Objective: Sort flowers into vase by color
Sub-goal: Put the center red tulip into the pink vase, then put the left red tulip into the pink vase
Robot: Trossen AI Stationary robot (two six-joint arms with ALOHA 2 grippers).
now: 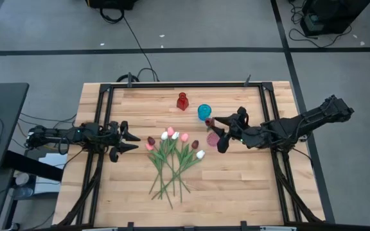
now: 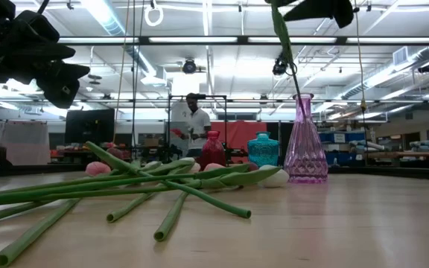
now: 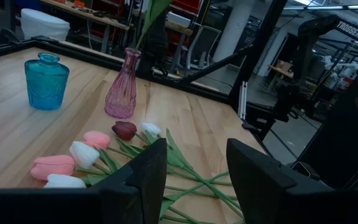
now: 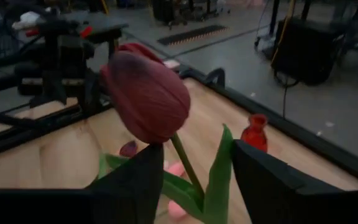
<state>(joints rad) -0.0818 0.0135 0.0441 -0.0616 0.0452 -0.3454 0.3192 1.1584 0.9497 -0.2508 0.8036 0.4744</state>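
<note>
Over the pink vase (image 1: 213, 137) my right gripper (image 1: 222, 133) has its fingers spread on either side of a maroon tulip (image 4: 146, 96), not pinching it as far as I can see. Low view shows the stem (image 2: 292, 74) running down into the vase neck, so the flower is most of the way home.

Risks:
- Top-heavy head could lean and tip the stem out if it isn't seated deep; depth I can't tell.
- A finger brushing the head or leaf on retreat could drag the flower out or rock the narrow vase.

Remaining flowers (image 1: 171, 160) lie in a tangled pile mid-counter (image 1: 236, 186); crossed stems may lift neighbours. Left gripper (image 1: 124, 140) waits open beside the pile.
</note>
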